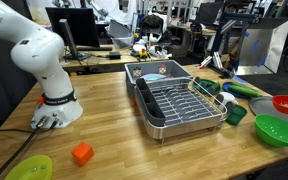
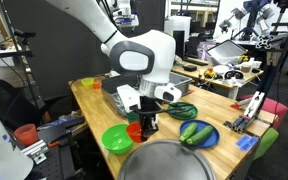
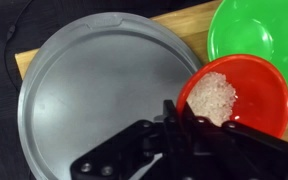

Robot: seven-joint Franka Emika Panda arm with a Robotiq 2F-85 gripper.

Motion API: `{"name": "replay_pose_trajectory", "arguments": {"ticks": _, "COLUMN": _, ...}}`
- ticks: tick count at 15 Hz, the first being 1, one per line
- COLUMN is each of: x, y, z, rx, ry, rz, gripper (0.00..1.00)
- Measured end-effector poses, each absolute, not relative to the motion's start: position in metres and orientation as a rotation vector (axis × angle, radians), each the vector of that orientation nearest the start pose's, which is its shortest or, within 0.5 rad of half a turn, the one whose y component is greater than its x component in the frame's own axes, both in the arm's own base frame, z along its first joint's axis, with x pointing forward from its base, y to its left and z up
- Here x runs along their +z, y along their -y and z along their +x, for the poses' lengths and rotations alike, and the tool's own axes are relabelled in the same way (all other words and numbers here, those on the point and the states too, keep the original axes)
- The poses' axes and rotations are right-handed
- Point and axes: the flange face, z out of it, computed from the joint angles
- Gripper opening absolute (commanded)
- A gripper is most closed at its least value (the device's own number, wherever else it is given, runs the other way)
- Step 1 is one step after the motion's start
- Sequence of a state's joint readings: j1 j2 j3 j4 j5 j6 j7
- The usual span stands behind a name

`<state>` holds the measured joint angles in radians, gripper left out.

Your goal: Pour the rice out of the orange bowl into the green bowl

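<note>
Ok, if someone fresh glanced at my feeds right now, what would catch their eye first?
First, the small glossy red-orange plastic bowl with a heap of white rice inside, its rim pinched by the gripper at the wrist view's lower right. Next, the wide bright green plastic bowl just beyond it, top right, with no rice in the part shown. Third, the big round grey metal tray filling the left.

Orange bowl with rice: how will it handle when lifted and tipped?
Likely stiff and light: the orange bowl looks like glossy plastic holding only a small heap of rice. It may pivot or slip, as the hand pinches just one side of the smooth rim. Loose rice should slide early when tilted.
</note>
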<state>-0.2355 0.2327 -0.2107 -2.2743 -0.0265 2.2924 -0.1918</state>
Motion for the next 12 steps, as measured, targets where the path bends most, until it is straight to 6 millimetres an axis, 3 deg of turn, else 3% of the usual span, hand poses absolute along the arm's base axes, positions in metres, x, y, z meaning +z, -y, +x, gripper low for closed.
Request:
{"name": "replay_pose_trajectory", "arguments": {"ticks": 9, "x": 0.2463, "y": 0.2225, "z": 0.4561, "rx": 0.351, "ry": -0.356, "rz": -3.093, "gripper": 0.08}}
{"name": "replay_pose_trajectory", "arguments": {"ticks": 10, "x": 0.2463, "y": 0.2224, "z": 0.4561, "rx": 0.351, "ry": -0.356, "rz": -3.093, "gripper": 0.02}}
{"name": "replay_pose_trajectory", "arguments": {"ticks": 12, "x": 0.2464, "y": 0.2226, "z": 0.4561, "rx": 0.353, "ry": -0.358, "rz": -3.097, "gripper": 0.02}}
